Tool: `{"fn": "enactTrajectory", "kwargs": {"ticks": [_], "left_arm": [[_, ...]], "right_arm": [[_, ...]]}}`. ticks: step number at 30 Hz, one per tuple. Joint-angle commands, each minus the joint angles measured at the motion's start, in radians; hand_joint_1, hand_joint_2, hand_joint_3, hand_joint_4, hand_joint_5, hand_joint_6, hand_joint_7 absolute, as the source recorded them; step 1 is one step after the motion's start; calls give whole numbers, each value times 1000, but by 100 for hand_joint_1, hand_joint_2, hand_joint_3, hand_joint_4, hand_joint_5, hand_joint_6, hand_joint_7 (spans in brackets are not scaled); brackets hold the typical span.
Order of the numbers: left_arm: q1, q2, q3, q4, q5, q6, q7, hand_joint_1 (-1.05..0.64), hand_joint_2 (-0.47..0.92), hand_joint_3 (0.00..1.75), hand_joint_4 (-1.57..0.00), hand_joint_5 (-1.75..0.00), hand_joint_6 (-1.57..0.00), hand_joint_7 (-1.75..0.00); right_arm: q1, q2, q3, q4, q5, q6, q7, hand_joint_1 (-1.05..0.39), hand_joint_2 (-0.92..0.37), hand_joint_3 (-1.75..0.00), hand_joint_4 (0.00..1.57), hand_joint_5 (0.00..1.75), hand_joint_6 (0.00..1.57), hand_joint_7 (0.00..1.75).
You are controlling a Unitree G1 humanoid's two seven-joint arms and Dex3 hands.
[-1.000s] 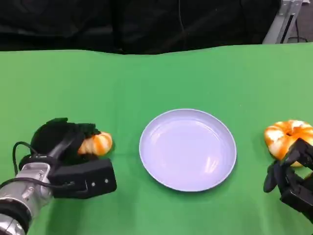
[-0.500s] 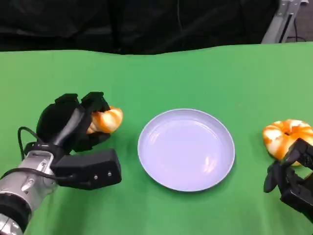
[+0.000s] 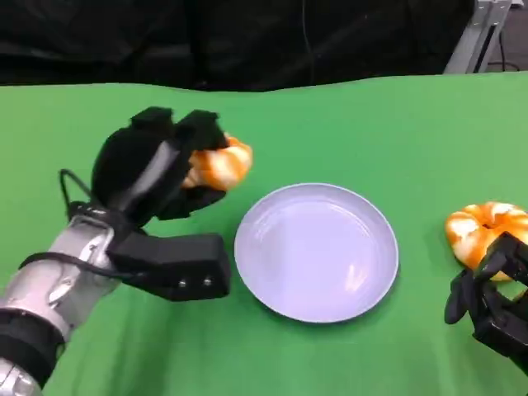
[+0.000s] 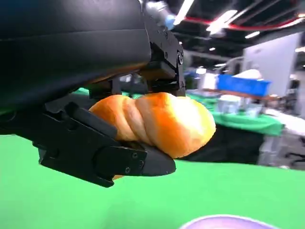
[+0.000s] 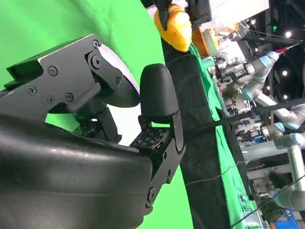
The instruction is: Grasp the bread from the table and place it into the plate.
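- The green surface (image 3: 346, 124) has a dark wall behind it.
- The left hand (image 3: 153, 173) grips the bread (image 3: 219, 163), lifted up, with the plate (image 3: 317, 251) just beside it.
- The right hand (image 3: 487, 297) holds nothing, fingers closed.
- Next, I think, the bread must go over the plate and be let go.

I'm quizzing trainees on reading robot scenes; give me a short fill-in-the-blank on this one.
1. The left hand holds a piece of ____.
2. The plate holds ____.
3. The second bread lies on the table beside the ____ hand.
4. The tablecloth is ____.

Missing words: bread; nothing; right; green
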Motion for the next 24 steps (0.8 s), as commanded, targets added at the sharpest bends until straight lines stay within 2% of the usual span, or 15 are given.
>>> {"fn": "enactTrajectory", "kwargs": {"ticks": [1,8,9,10,11,12,14,23,24], "left_arm": [[20,10,10,-26,10,20,-25,-14,83,52,-58,-175,-52,-175],[-3,-44,-17,-67,33,-1,-48,-14,82,53,-61,-175,-54,-175],[-7,-55,-28,-72,46,6,-52,-14,82,51,-61,-175,-57,-166],[-10,-63,-37,-75,56,11,-55,-14,84,41,-61,-175,-68,-139],[-15,-73,-47,-77,61,9,-66,-15,86,34,-61,-175,-74,-123],[-19,-84,-55,-79,63,6,-82,-16,89,31,-60,-175,-69,-139],[-23,-99,-64,-76,64,-3,-98,-17,91,30,-59,-175,-63,-152],[-45,-148,-112,-23,100,-20,-104,-14,87,31,-60,-174,-63,-154],[-47,-153,-116,-18,103,-16,-108,-14,86,30,-60,-175,-60,-159]], "right_arm": [[-3,-14,-10,4,1,-12,-2,-10,-59,-112,83,175,73,159],[-1,-11,-8,-2,1,-9,-7,-10,-60,-113,83,175,73,159],[-1,-9,-8,-3,2,-8,-8,-10,-60,-113,83,175,73,159],[-1,-8,-8,-3,3,-8,-9,-9,-60,-113,83,175,73,159],[0,-8,-8,-4,4,-5,-11,-9,-60,-113,83,175,73,159],[0,-7,-7,-7,3,-3,-14,-10,-60,-113,83,175,73,159],[2,-6,-6,-10,3,-1,-18,-10,-60,-113,83,175,73,159],[6,-8,1,-19,0,1,-24,-9,-60,-113,82,175,72,158],[6,-8,1,-20,0,1,-26,-9,-60,-113,82,175,73,158]]}}
